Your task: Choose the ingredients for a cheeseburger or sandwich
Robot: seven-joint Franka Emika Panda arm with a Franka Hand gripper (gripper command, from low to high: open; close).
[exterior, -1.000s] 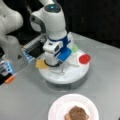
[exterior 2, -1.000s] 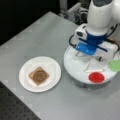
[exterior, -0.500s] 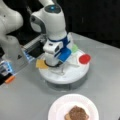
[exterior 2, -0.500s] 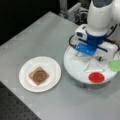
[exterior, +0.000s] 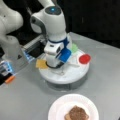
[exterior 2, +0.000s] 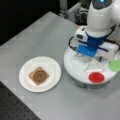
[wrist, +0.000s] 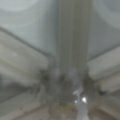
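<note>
On the white paper plate (exterior: 60, 107) (exterior 2: 53, 66) lies a brown toast square (exterior 2: 38, 75) (exterior: 77, 113) with a dark round patty on top. The other ingredients lie on the white sectioned tray (exterior: 72, 75) (exterior 2: 75, 66). They are a yellow cheese square (exterior: 41, 64) at a front view's left, a red disc (exterior: 84, 59) (exterior 2: 96, 77), and a green leaf (exterior 2: 115, 65) (exterior: 74, 47). My gripper (exterior: 55, 66) (exterior 2: 90, 57) is lowered onto the middle of the tray, beside the cheese, its fingertips hidden under the hand. The wrist view shows only the tray's dividers (wrist: 72, 45), very close.
The arm's white base (exterior: 11, 42) stands at a front view's left, with an orange-and-blue object (exterior: 8, 75) near it. The grey table (exterior 2: 37, 37) drops off at a dark edge toward a front view's bottom left.
</note>
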